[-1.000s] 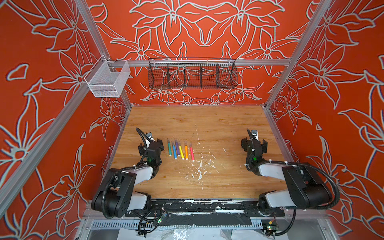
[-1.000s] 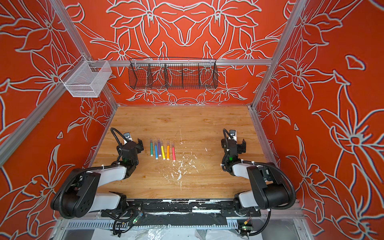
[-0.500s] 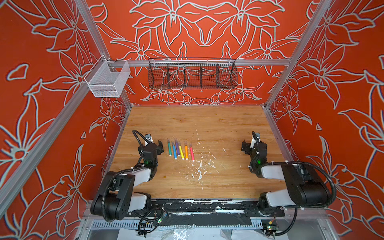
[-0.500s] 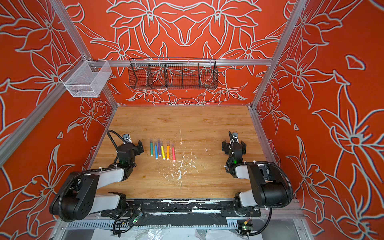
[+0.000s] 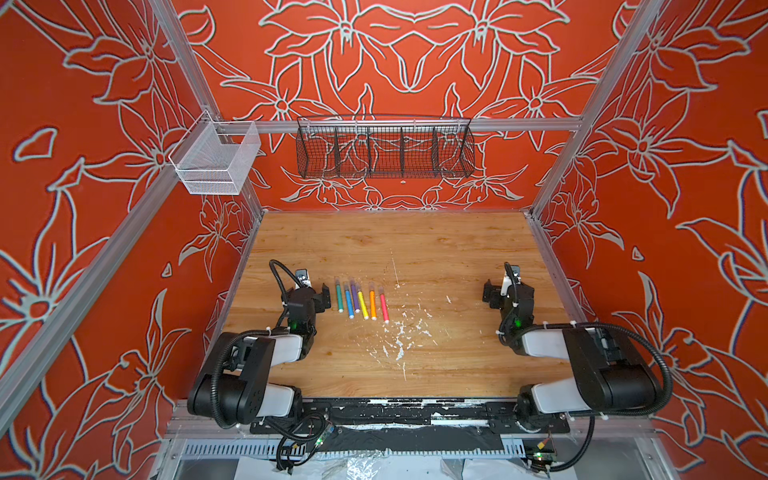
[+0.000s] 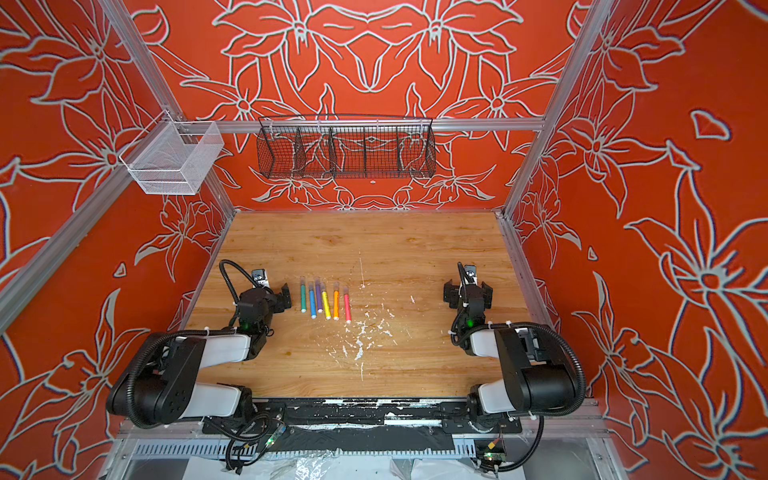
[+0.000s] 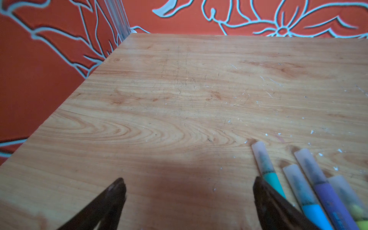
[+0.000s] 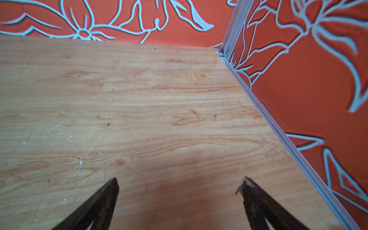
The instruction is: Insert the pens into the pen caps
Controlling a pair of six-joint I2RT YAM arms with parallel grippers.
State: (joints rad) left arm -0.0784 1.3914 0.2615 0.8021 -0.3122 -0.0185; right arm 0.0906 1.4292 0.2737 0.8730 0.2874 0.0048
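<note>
Several pens lie side by side in a row on the wooden table, left of its middle, in both top views: green, blue, purple, yellow, orange, pink. The far end of each sits inside a translucent pen cap, as on the green and purple pens. My left gripper is open and empty, low over the table just left of the green pen. My right gripper is open and empty near the right wall.
White flecks of debris are scattered in front of and right of the pens. A black wire basket hangs on the back wall. A white mesh basket hangs at the left wall. Metal rails edge the table.
Both grippers have shifted slightly near the table and stayed open. The pens have not moved.
</note>
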